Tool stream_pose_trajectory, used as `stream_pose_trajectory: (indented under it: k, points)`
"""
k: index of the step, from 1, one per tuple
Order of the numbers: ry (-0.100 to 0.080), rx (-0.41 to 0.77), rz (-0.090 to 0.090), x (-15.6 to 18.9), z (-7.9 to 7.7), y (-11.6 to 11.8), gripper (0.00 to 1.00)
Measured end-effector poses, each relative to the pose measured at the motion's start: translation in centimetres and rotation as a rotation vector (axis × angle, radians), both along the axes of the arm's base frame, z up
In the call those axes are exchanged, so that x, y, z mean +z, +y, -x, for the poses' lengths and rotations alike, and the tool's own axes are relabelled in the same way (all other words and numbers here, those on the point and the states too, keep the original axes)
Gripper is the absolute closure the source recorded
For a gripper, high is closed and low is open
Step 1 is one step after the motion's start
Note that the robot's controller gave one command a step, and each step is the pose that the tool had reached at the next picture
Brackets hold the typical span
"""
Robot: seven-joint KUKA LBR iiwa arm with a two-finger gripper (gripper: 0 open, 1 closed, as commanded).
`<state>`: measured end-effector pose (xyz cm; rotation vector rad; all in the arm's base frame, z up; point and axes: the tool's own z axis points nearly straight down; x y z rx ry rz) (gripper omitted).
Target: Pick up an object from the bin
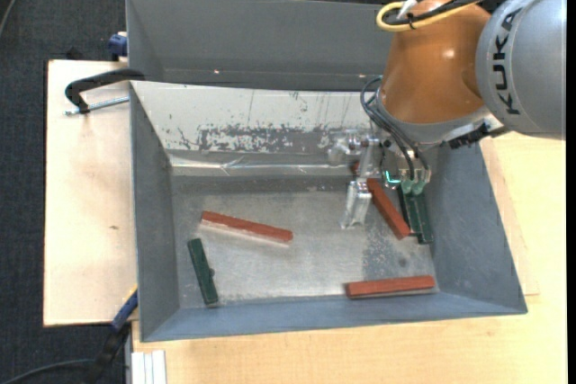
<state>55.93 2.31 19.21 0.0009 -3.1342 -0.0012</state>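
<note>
My gripper (357, 209) hangs low in the bin's right part, under the arm's orange cover. Directly to its right a red bar (391, 211) lies slanted, its upper end tucked under the gripper body. A dark green bar (418, 213) lies alongside that red bar, against the bin's right wall. Whether the red bar is gripped or only beside the gripper cannot be made out.
Another red bar (390, 287) lies along the front wall at the right. A third red bar (246, 227) lies slanted left of the middle. A second dark green bar (202, 271) rests in the front left corner.
</note>
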Motion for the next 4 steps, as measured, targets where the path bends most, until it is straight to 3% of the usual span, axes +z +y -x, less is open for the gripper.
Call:
stream_pose_trajectory:
  k: [1, 2, 3, 4]
  points:
    - [0.001, 0.064, -0.002, -9.0, 1.4, 5.0, 0.0]
    - [-0.011, -0.159, -0.004, -12.2, -1.8, 12.3, 0.0]
    - [-0.012, -0.161, -0.001, -12.1, -1.8, 12.0, 1.0]
    - [-0.022, -0.208, -0.005, 6.4, -2.6, 13.8, 1.0]
